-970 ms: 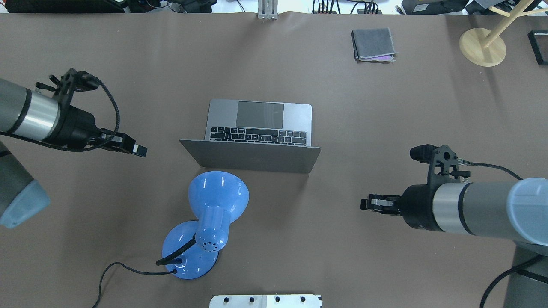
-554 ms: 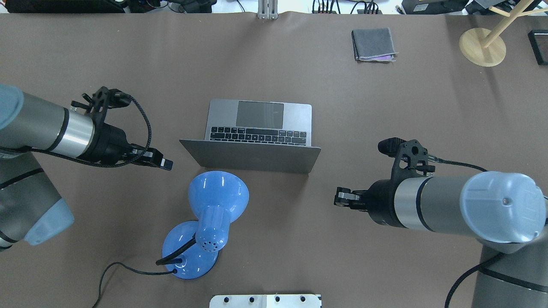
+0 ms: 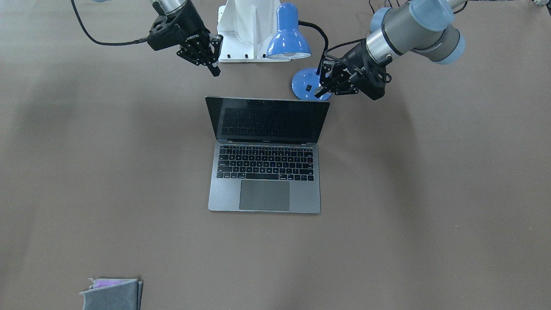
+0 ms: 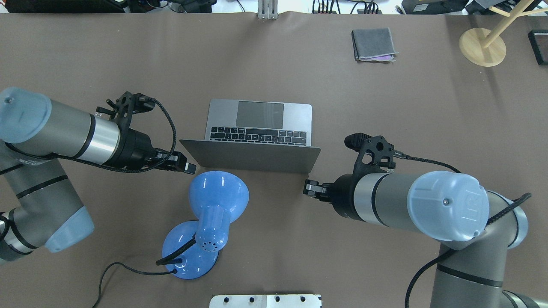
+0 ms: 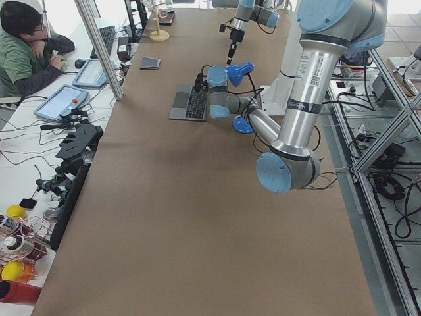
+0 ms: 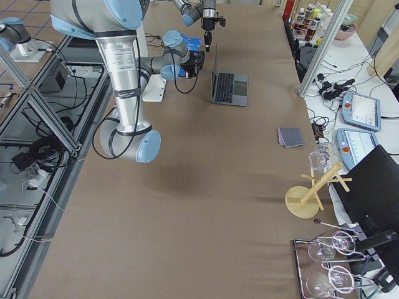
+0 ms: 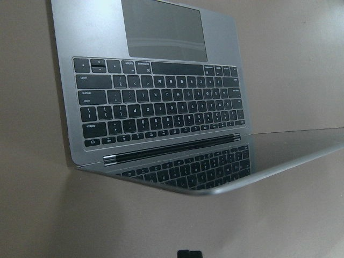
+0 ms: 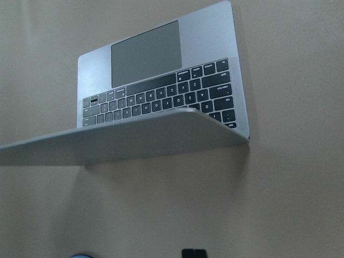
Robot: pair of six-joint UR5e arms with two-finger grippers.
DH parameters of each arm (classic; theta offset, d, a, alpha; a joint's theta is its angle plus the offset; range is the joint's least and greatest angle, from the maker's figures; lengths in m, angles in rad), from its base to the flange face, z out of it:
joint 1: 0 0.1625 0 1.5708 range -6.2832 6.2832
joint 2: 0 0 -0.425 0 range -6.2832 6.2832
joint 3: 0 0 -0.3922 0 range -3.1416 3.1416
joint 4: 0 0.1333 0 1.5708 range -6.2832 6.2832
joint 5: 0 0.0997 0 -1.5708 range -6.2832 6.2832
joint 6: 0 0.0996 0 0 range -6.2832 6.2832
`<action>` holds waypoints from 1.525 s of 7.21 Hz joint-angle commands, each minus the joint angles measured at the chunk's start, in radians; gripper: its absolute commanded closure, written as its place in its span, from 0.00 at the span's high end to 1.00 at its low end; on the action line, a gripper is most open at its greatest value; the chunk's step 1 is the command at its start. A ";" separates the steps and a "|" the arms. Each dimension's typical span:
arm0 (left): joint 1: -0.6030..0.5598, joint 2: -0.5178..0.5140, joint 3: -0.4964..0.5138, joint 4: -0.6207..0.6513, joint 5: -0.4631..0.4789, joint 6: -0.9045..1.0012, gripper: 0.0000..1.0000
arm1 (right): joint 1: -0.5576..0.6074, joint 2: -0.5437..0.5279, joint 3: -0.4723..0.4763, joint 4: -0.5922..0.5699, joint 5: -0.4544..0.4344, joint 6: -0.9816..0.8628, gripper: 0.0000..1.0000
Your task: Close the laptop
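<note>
The space-grey laptop (image 4: 257, 128) stands open mid-table, its lid (image 4: 250, 158) upright toward me and its black screen (image 3: 267, 119) facing away. My left gripper (image 4: 188, 167) is shut and empty, just off the lid's left corner; in the front view it (image 3: 320, 91) hangs by the lid's top corner. My right gripper (image 4: 309, 188) is shut and empty, a little behind the lid's right corner, and shows in the front view (image 3: 214, 69) too. The left wrist view shows the keyboard (image 7: 161, 107) and screen, the right wrist view the lid's back (image 8: 123, 141).
A blue desk lamp (image 4: 218, 194) stands just behind the lid, close to my left gripper, its cord trailing left. A folded grey cloth (image 4: 373, 44) and a wooden stand (image 4: 482, 45) sit far right. A white base plate (image 4: 265, 300) is at the near edge.
Both arms have swung inward toward the laptop: the left gripper right to the lid's left corner, the right gripper left to behind its right corner. The laptop has not moved.
</note>
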 commanded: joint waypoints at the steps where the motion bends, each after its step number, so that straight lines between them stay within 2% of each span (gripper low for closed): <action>1: 0.000 -0.009 0.004 0.001 0.000 -0.001 0.00 | 0.040 0.007 -0.011 0.003 -0.005 -0.012 0.00; 4: -0.032 -0.016 0.019 0.007 0.002 0.004 0.00 | 0.070 0.059 -0.069 0.003 -0.005 -0.012 0.00; 9: -0.095 -0.104 0.131 0.010 0.002 0.008 0.00 | 0.143 0.121 -0.160 0.004 -0.004 -0.037 0.00; 11: -0.117 -0.127 0.177 0.010 0.002 0.033 0.00 | 0.200 0.185 -0.259 0.007 0.002 -0.043 0.00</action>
